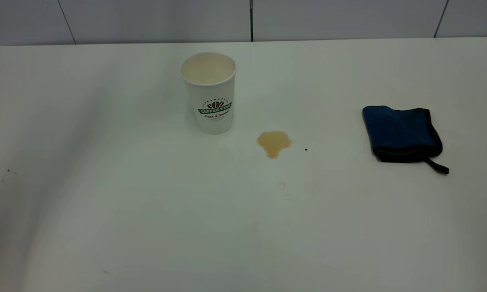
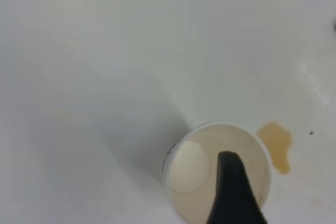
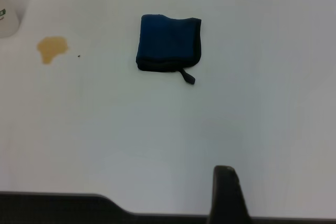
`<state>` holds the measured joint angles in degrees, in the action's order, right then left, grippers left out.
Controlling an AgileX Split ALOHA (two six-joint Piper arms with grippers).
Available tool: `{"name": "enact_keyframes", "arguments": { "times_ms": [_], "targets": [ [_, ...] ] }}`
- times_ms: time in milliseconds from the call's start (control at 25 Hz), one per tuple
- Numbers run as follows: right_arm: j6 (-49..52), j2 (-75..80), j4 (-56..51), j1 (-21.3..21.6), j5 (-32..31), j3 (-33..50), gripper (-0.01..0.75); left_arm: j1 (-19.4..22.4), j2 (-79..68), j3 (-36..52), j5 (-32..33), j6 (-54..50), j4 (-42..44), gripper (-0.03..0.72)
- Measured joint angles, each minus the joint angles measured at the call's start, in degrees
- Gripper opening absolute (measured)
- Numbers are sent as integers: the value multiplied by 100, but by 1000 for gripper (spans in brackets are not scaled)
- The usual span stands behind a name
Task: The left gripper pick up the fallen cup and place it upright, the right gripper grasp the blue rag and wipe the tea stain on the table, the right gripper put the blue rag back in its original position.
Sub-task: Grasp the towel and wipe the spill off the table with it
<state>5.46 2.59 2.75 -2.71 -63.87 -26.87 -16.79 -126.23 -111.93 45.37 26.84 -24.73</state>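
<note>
The white cup (image 1: 210, 92) with the green logo stands upright on the table (image 1: 105, 211), left of the middle. Seen from above in the left wrist view, the cup's (image 2: 199, 174) cream inside shows, and a black part of the left gripper (image 2: 231, 187) hangs over its mouth. The amber tea stain (image 1: 273, 142) lies just right of the cup, also in the left wrist view (image 2: 277, 142) and the right wrist view (image 3: 51, 48). The folded blue rag (image 1: 401, 134) lies flat at the right. The right gripper (image 3: 227, 195) is high above the table's near edge, well apart from the rag (image 3: 168, 49). Neither arm shows in the exterior view.
A tiny black speck (image 1: 306, 149) sits right of the stain. A grey panelled wall (image 1: 251, 20) runs behind the table's far edge. The table's dark edge (image 3: 63, 208) shows in the right wrist view.
</note>
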Motion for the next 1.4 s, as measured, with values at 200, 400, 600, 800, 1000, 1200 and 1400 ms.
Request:
{"name": "enact_keyframes", "arguments": {
  "times_ms": [200, 400, 600, 800, 1000, 1200, 1400],
  "targets": [
    [0, 0, 0, 0, 0, 0, 545, -55, 1205, 0, 644, -141, 27, 509],
    [0, 0, 0, 0, 0, 0, 545, -55, 2404, 0, 1676, -835, 664, 509],
    [0, 0, 0, 0, 0, 0, 545, -55, 3173, 34, 2157, -1770, 1494, 505],
    [0, 0, 0, 0, 0, 0, 545, -55, 4160, 1214, 2157, -2204, 1654, 493],
    [0, 0, 0, 0, 0, 0, 545, -55, 5559, 3499, 2157, -2264, 1753, 493],
    [6, 0, 0, 0, 0, 0, 545, -55, 7123, 5769, 2157, -2487, 2303, 493],
    [6, 0, 0, 0, 0, 0, 545, -55, 8499, 7174, 2124, -2795, 2779, 493]
  ]
}}
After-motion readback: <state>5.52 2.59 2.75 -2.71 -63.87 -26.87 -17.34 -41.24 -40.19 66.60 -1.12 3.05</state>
